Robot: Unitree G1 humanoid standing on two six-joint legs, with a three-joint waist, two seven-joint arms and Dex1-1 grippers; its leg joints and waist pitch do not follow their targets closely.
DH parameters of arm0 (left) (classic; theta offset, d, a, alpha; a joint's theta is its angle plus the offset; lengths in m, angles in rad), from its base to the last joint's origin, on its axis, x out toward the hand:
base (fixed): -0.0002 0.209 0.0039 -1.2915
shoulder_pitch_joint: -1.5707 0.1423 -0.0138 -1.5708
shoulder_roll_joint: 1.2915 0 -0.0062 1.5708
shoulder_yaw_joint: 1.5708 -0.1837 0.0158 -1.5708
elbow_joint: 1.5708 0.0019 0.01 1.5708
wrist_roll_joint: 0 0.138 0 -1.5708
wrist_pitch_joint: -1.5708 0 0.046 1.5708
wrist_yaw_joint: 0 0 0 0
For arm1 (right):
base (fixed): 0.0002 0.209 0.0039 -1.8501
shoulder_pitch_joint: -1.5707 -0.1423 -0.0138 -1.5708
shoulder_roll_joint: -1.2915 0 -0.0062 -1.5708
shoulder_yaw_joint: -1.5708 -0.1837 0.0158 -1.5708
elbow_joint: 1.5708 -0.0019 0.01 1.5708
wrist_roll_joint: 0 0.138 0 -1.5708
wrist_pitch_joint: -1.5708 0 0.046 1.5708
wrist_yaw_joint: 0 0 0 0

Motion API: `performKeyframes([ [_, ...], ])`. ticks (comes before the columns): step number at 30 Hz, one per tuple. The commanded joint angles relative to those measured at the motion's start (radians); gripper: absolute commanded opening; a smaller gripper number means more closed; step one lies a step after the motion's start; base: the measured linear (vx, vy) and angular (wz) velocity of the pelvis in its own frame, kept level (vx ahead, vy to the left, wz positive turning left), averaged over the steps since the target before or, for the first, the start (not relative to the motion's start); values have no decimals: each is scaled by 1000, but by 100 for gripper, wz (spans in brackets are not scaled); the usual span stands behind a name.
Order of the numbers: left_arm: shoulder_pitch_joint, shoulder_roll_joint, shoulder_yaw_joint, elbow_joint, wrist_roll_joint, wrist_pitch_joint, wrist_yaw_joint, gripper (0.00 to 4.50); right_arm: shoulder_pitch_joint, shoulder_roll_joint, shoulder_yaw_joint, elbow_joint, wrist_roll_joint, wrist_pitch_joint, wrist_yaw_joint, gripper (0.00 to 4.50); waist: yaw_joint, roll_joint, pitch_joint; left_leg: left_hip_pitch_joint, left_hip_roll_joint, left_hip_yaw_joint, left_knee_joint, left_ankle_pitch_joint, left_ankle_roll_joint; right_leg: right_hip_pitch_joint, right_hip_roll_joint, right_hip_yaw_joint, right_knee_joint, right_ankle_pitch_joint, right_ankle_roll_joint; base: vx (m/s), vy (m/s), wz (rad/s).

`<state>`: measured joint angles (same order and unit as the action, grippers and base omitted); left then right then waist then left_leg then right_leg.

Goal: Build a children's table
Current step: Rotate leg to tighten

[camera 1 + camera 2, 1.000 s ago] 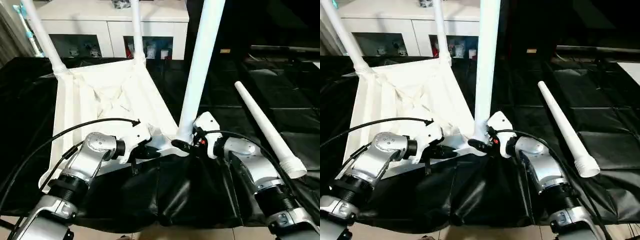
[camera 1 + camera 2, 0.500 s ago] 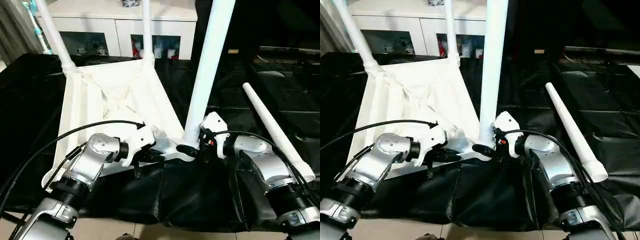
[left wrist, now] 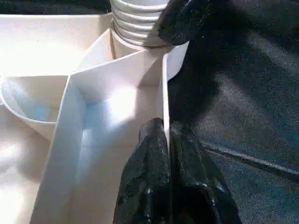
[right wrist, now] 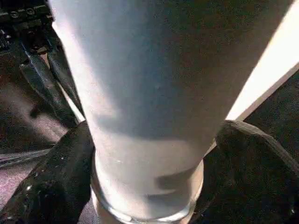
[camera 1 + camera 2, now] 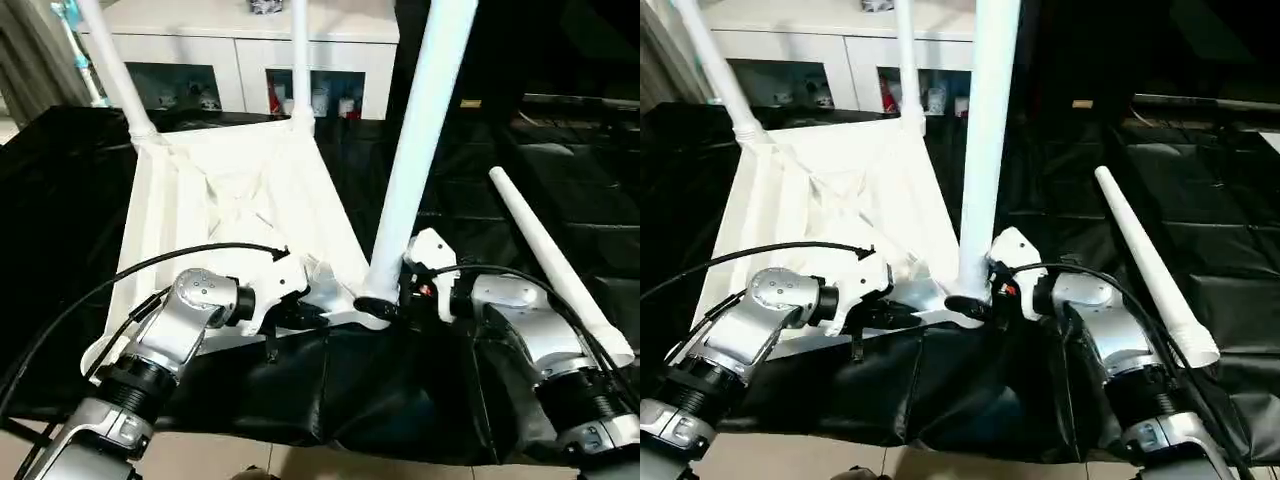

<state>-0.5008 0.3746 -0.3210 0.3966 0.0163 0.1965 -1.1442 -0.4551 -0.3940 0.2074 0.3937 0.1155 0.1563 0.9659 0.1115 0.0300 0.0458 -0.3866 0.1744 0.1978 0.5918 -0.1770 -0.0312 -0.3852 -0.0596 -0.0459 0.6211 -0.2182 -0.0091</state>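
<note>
The white table top (image 5: pixel 220 200) lies upside down on the black-covered work table. Two legs (image 5: pixel 115 70) (image 5: pixel 300 60) stand in its far corner sockets. A third leg (image 5: pixel 415 170) stands upright in the near right socket. The fourth leg (image 5: pixel 555 265) lies loose on the black cover to the right. My left gripper (image 3: pixel 167 133) is shut on the top's raised rim, right beside that near socket. My right gripper (image 5: pixel 385 300) is open at the foot of the standing leg, with one black finger (image 4: pixel 60 172) on each side of the tube.
A white glass-door cabinet (image 5: pixel 220 50) stands behind the work table. The black cover (image 5: pixel 60 200) hangs in folds over the front edge just below my forearms. A black cable (image 5: pixel 150 265) loops over my left forearm.
The head views have shifted a little. Both grippers stay at the same corner, and the near leg still stands in its socket.
</note>
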Motion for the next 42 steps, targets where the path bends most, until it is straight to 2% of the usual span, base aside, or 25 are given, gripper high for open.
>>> performKeyframes([
  [1, 5, 5, -11, -43, -23, -3, -41, 0, 8, -10, -4, 1, -7, 2, -14, 425, -2, -6, -65, 23, 64, -31, -59, -132, 61, 40, -90, 45, -64, -26, -247, 0, 0, 0],
  [2, 4, 5, -11, -41, -24, -3, -40, 0, 8, -8, -4, 2, -5, 5, -15, 425, -2, -5, -65, 23, 64, -31, -58, -131, 60, 40, -90, 45, -63, -23, -247, 0, 0, 0],
  [3, 2, 4, -12, -37, -24, -5, -39, 0, 6, -5, -7, 4, -3, 10, -16, 399, -2, -6, -65, 23, 64, -31, -58, -130, 60, 40, -89, 45, -63, -17, -247, 0, 0, 0],
  [7, 0, 6, -13, -36, -26, -4, -40, 0, 5, 0, -13, 5, 1, 19, -16, 358, -2, -5, -64, 23, 64, -31, -59, -133, 62, 40, -89, 44, -63, -20, -248, 0, 0, 0],
  [11, -2, 4, -14, -30, -25, -4, -38, 0, 5, 7, -13, 15, -2, 16, -23, 340, -3, -4, -63, 23, 64, -31, -59, -141, 57, 39, -89, 45, -64, -31, -247, 0, 0, 0],
  [12, -1, 4, -15, -30, -25, -3, -38, 0, 6, 10, -12, 18, -3, 13, -24, 317, -3, -5, -63, 23, 64, -31, -59, -140, 56, 40, -90, 45, -64, -29, -247, 0, 0, 0],
  [14, 1, 5, -17, -32, -25, -2, -38, 0, 7, 15, -10, 23, -6, 12, -30, 303, -3, 0, -62, 24, 63, -32, -60, -151, 52, 38, -90, 45, -66, -43, -247, 0, 0, 0],
  [15, 3, 5, -18, -35, -26, 0, -40, 0, 8, 17, -10, 25, -8, 13, -34, 297, -5, -2, -62, 22, 64, -32, -61, -157, 48, 39, -90, 46, -67, -48, -245, 0, 0, 0],
  [17, 4, 6, -19, -36, -27, 1, -42, 0, 9, 20, -10, 25, -11, 14, -41, 281, -6, 0, -62, 25, 64, -32, -62, -165, 43, 38, -89, 45, -68, -56, -245, 0, 0, 0],
  [23, 1, 7, -18, -30, -28, 2, -43, 0, 11, 30, -13, 26, -15, 22, -62, 272, -9, -1, -62, 23, 63, -33, -62, -161, 43, 39, -89, 45, -66, -37, -248, 0, 0, 0],
  [24, 1, 7, -18, -29, -28, 3, -42, 0, 12, 34, -12, 27, -17, 24, -67, 272, -10, -3, -61, 23, 63, -32, -62, -163, 43, 39, -89, 46, -67, -40, -248, 0, 0, 0],
  [32, -1, 4, -11, -25, -30, 10, -30, 0, 6, 50, -13, 35, -20, 26, -85, 271, -16, -3, -60, 23, 63, -33, -64, -173, 38, 39, -90, 46, -68, -65, -246, 0, 0, 0],
  [35, -8, -11, -4, -15, -25, 30, 1, 0, -4, 72, -20, 48, -29, 42, -134, 271, -21, -3, -59, 23, 62, -33, -65, -176, 34, 38, -90, 47, -69, -72, -248, 0, 0, 0],
  [39, -44, -59, 12, 40, 0, 60, 99, 0, -29, 149, -34, 85, -54, 82, -283, 271, -30, -3, -57, 27, 59, -34, -69, -212, 9, 35, -90, 47, -76, -143, -240, 0, 0, 0],
  [42, -77, -98, 28, 88, 18, 82, 182, 0, -46, 203, -45, 112, -63, 114, -375, 271, -35, -4, -57, 27, 58, -34, -70, -213, -1, 34, -90, 50, -78, -151, -229, 0, 0, 0],
])
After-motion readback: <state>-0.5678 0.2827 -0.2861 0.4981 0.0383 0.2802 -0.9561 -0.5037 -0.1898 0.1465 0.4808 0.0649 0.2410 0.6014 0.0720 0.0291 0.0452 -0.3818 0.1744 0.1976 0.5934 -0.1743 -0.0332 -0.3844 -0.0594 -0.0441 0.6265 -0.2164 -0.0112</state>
